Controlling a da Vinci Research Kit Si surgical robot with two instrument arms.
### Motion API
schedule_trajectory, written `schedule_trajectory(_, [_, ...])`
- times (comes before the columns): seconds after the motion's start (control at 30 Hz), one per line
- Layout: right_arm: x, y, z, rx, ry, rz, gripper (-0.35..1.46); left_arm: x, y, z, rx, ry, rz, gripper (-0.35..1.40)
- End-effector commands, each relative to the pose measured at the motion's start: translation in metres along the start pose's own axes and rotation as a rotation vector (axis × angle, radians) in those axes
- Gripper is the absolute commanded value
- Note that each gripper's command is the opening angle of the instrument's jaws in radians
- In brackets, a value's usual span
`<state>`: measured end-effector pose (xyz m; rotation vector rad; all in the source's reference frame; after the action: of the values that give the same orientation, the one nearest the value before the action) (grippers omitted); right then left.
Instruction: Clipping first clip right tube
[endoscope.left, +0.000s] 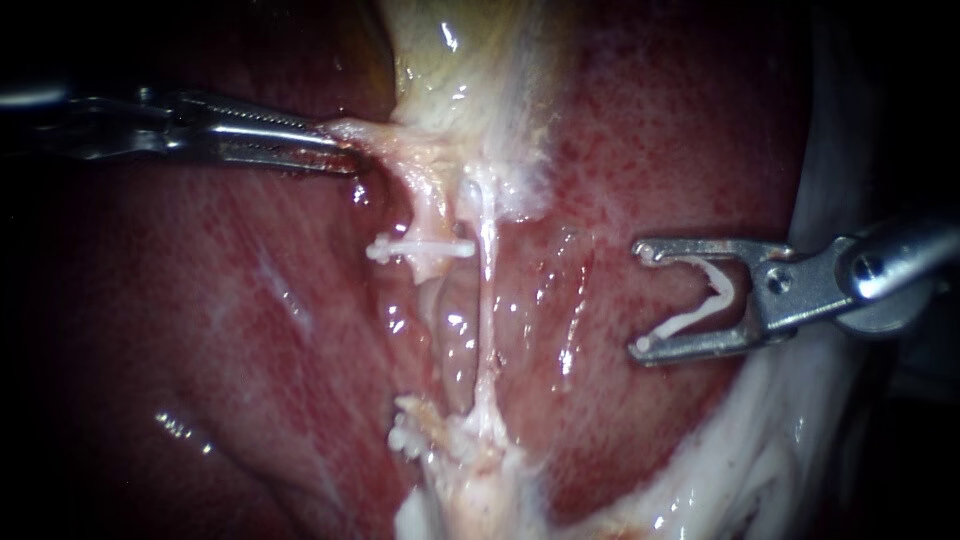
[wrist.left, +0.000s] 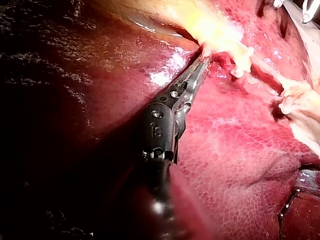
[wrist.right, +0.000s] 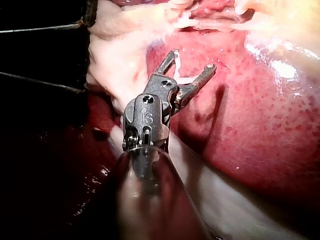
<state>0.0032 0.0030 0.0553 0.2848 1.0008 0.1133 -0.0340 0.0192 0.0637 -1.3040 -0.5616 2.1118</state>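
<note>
Plainly, in the endoscope view the right tube (endoscope.left: 487, 290) runs as one thin pale strand, top to bottom over the liver (endoscope.left: 650, 150). It lies well to the left of the right instrument (endoscope.left: 640, 298), the nearer one, whose wide-spread jaws face it crosswise and carry a loaded clip (endoscope.left: 705, 300) touching both. The left tube (endoscope.left: 428, 215) is cut, with one seated clip (endoscope.left: 420, 248) on its upper stump and more on its lower stump. That makes two tubes, two instruments and several clips. In the left wrist view, the left instrument (wrist.left: 205, 61) is clamped on pale tissue (wrist.left: 220, 37) ahead of it. In the right wrist view, the right instrument (wrist.right: 194, 60) holds its loaded clip (wrist.right: 186, 78), and the tubes ahead cannot be told apart.
</note>
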Motion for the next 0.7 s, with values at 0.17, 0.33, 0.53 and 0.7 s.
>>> schedule_trajectory(0.17, [0.0000, 0.0000, 0.0002, 0.005, 0.002, 0.000, 0.50, 0.0006, 0.0004, -0.0011, -0.006, -0.001, -0.003, -0.35])
schedule_trajectory(0.33, [0.0000, -0.0001, 0.0002, 0.008, 0.003, 0.000, 0.50, 0.0030, 0.0009, -0.0047, 0.001, 0.006, -0.016, -0.35])
schedule_trajectory(0.53, [0.0003, -0.0001, 0.0007, 0.022, 0.004, 0.001, 0.50, 0.0047, 0.0014, -0.0076, 0.019, 0.028, 0.000, -0.35])
schedule_trajectory(0.7, [0.0011, -0.0006, 0.0024, 0.039, 0.034, 0.012, 0.50, 0.0046, 0.0015, -0.0074, 0.021, 0.028, 0.001, -0.35])
